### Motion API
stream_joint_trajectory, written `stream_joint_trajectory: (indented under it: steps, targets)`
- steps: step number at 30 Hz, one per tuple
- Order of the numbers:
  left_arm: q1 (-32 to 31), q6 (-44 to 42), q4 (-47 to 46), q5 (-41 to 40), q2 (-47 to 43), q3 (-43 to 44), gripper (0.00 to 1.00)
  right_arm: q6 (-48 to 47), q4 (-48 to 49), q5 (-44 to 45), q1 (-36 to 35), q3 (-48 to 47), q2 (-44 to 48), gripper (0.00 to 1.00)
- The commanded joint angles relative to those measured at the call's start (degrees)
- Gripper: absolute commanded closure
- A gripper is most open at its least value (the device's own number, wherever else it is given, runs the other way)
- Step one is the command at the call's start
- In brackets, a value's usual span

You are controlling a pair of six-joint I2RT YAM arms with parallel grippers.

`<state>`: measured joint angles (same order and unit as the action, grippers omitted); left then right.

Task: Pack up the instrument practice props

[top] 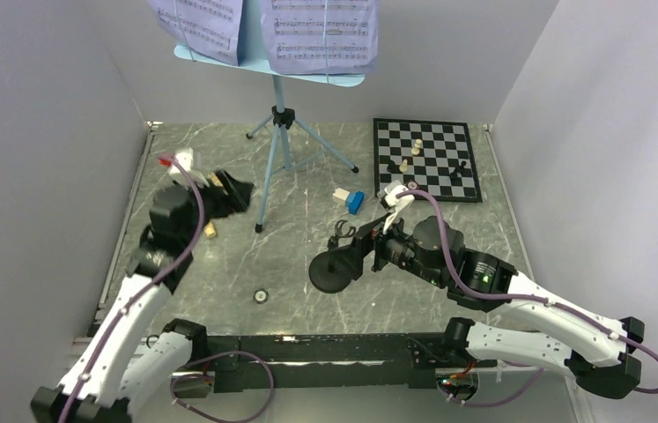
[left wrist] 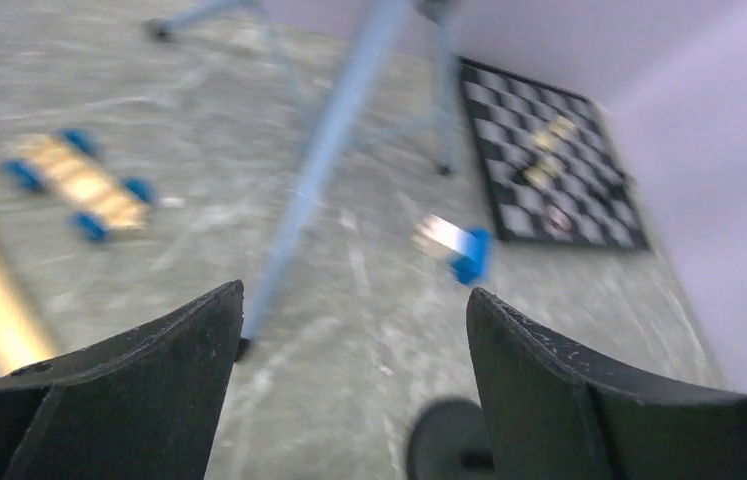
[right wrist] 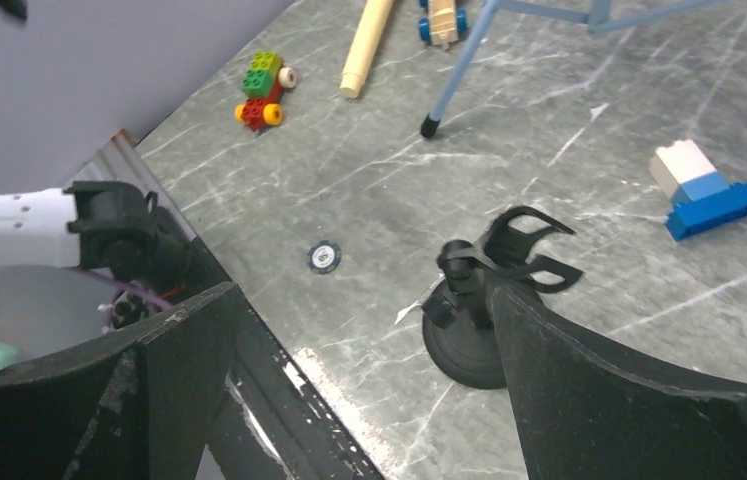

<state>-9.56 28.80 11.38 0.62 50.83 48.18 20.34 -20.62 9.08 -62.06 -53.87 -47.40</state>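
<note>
The light-blue music stand (top: 277, 106) stands at the back centre on tripod legs, with lavender sheet-music pages (top: 321, 33) on its desk. One leg shows blurred in the left wrist view (left wrist: 319, 170). The short black mic stand (top: 334, 267) stands upright on its round base. My right gripper (top: 358, 249) is open, with the mic stand (right wrist: 474, 330) on the table beyond it, partly hidden by one finger, not gripped. My left gripper (top: 232, 194) is open and empty (left wrist: 354, 350) left of the tripod. The tan microphone (right wrist: 369, 40) lies on the table, mostly hidden under my left arm in the top view.
A chessboard (top: 426, 159) with pieces lies at the back right. Blue and white blocks (top: 349, 199) sit in the middle. A wooden car with blue wheels (left wrist: 79, 185) and a coloured block car (right wrist: 261, 88) are at the left. A small round chip (top: 261, 296) lies near the front.
</note>
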Motion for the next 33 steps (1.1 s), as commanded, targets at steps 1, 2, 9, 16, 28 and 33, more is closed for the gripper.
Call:
stream_joint_trajectory:
  steps: [1,2,9,16,28,33]
  targets:
    - [-13.7,-3.8,-14.4,-0.1,-9.0,-11.1,0.14,1.8,-1.6,6.1,-0.2,2.0,4.7,0.0]
    - [-16.4,-4.9,-16.0,0.1,-11.0,-13.5,0.14,2.1,-2.3,7.3,-0.2,2.6,5.7,0.0]
    - [-36.1,-11.5,-28.1,-0.4,-20.1,-29.2,0.02,6.7,-4.4,15.7,-0.2,11.6,14.8,0.0]
    - [-50.7,-22.7,-35.2,-8.5,-9.2,-29.9,0.01,9.0,-5.6,17.7,-0.2,13.5,17.9,0.0]
    - [-53.7,-26.1,-73.3,-11.3,16.3,-38.1,0.08,6.9,-8.9,20.7,-0.2,10.2,15.9,0.0]
    - [-53.7,-28.1,-81.9,-10.1,25.5,-35.9,0.12,5.5,-9.3,22.1,-0.2,10.0,14.5,0.0]
